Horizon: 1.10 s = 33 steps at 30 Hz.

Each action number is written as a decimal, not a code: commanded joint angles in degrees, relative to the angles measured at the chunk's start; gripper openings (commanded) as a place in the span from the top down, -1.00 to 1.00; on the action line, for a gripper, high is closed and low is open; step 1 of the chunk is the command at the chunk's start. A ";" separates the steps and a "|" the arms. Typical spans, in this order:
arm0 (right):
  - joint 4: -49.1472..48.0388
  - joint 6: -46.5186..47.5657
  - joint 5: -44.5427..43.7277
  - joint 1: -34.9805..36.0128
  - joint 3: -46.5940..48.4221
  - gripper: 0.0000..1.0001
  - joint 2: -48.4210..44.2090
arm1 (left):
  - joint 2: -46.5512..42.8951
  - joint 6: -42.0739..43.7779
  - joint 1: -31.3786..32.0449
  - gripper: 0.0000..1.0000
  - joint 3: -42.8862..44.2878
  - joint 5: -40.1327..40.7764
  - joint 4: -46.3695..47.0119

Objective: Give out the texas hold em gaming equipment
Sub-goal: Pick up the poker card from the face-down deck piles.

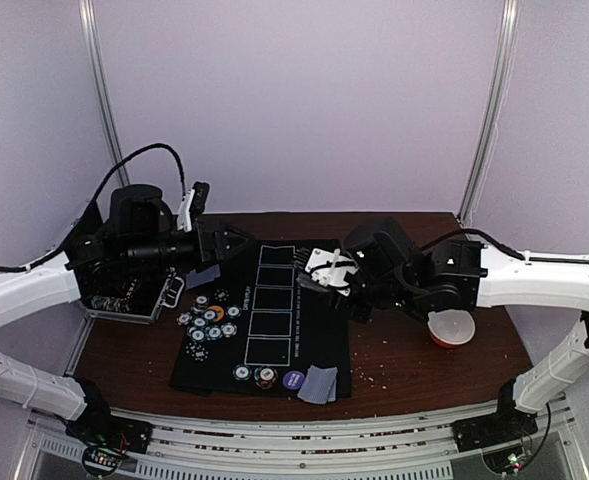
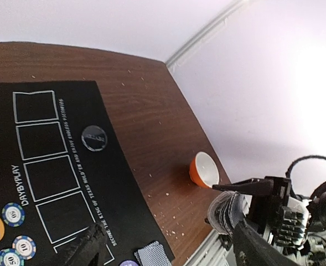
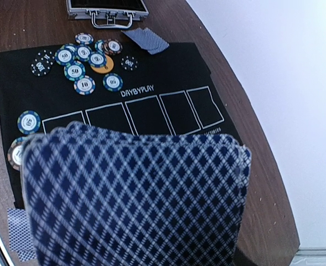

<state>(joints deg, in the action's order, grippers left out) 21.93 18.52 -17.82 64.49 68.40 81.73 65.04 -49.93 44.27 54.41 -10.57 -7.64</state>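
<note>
Inward over the mat (image 1: pixel 324 335), the right gripper (image 1: pixel 325 268) pinches playing cards (image 3: pixel 135 199) while the left gripper (image 1: pixel 236 241) gapes empty.

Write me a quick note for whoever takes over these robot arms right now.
Left hand: open, empty, over the far-left corner of the mat.
Right hand: shut on the card deck.
Most chips clustered on the mat's left; two more chips, a purple disc and a card pair at its near edge; another card pair by the silver case.
Done: two card pairs laid out. Left: five outlined boxes bare, chips mostly undivided.
</note>
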 commanded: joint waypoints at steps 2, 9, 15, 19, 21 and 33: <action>-4.61 5.79 2.73 0.47 5.33 0.08 4.86 | 8.65 11.25 -2.93 -0.72 4.79 -26.25 -3.13; -4.41 7.69 3.78 0.53 11.99 0.07 11.98 | 13.80 15.32 -6.48 -0.79 9.89 -36.25 -0.52; -4.55 7.93 4.51 0.47 15.19 0.06 15.82 | 16.86 19.61 -8.59 -0.64 10.98 -35.09 -5.82; -4.02 8.18 4.81 0.47 17.34 0.06 17.86 | 18.61 22.01 -8.53 -0.42 12.27 -34.79 -8.30; -4.10 8.35 4.82 0.54 17.94 0.06 18.46 | 18.59 22.76 -8.63 -0.33 13.10 -33.04 -9.32; -4.27 8.29 4.87 0.44 18.21 0.06 19.13 | 16.32 25.50 -10.42 0.49 11.66 -28.74 -13.04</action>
<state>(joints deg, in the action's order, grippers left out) 18.28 26.83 -12.95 64.64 85.21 100.75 83.40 -25.80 35.29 66.48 -41.98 -19.94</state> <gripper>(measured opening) 0.473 0.282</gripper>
